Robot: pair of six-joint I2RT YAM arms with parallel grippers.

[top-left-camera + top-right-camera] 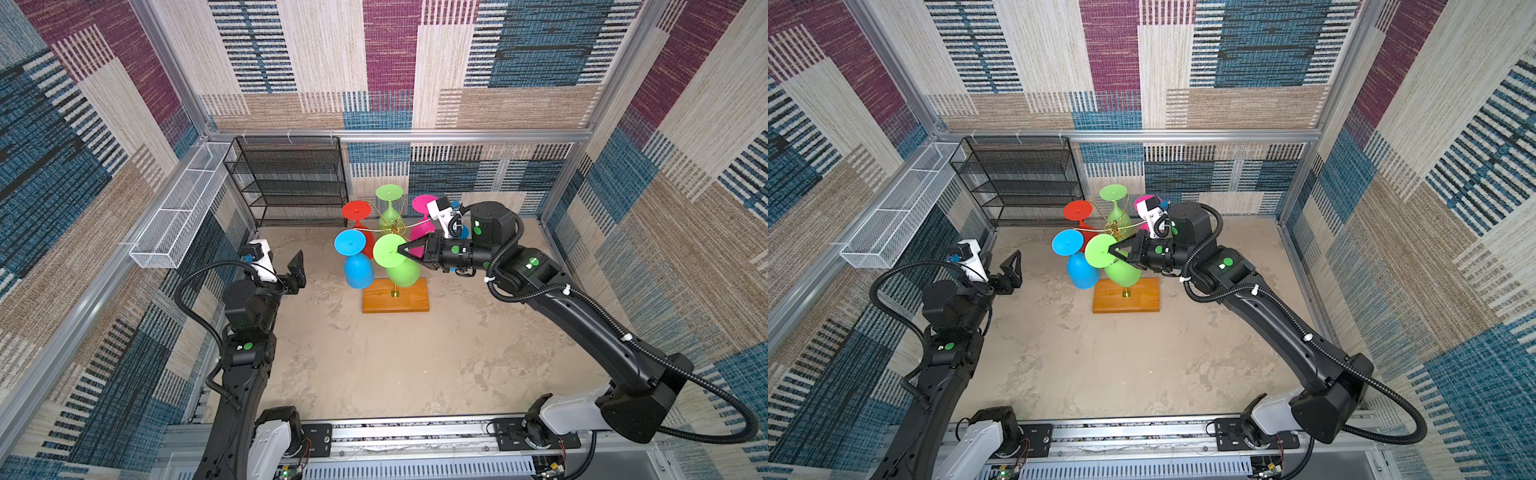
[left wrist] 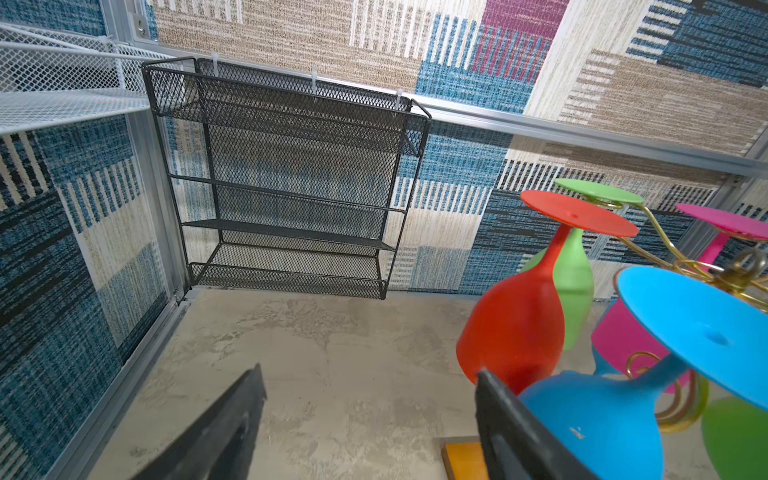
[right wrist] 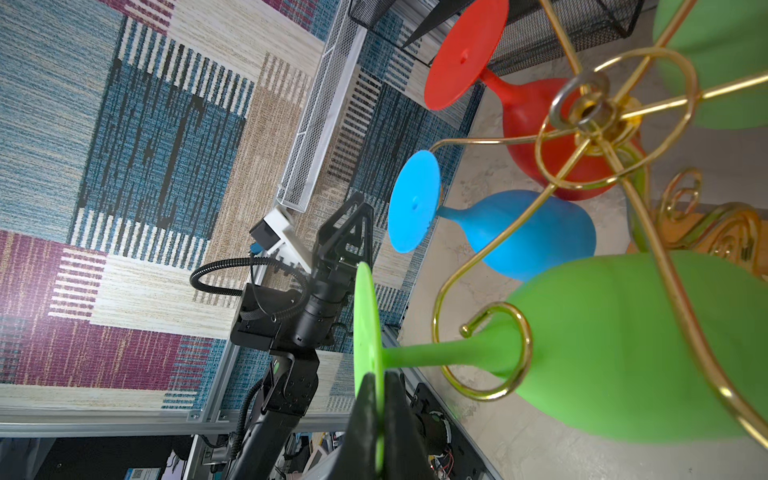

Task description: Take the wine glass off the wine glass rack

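The right gripper is clamped on the rim of the round foot of the nearest green wine glass, 1 finger on each face of the disc. In both top views its arm reaches in from the right, with the fingertips meeting at the foot's edge.

That glass hangs upside down on the wine glass rack, bowl low and tilted toward the front edge of the table. In the right wrist view its stem passes through the curled end of 1 gold scroll arm. The rack's thin gold post rises from a rectangular wooden base, which stands flat near the middle of the table.

5 more glasses hang inverted from other arms:
- a blue wine glass just beside the green one, on its left in both top views
- a red wine glass behind the blue one
- a second green wine glass at the back
- a pink wine glass behind the right wrist, partly hidden by it
- a second blue wine glass beside the pink one, mostly hidden by the right wrist

The left gripper is spread wide and holds nothing. In both top views it hovers to the left of the rack, clear of the blue glass.

A black mesh shelf unit stands against the back wall. A long white wire basket runs along the left wall.
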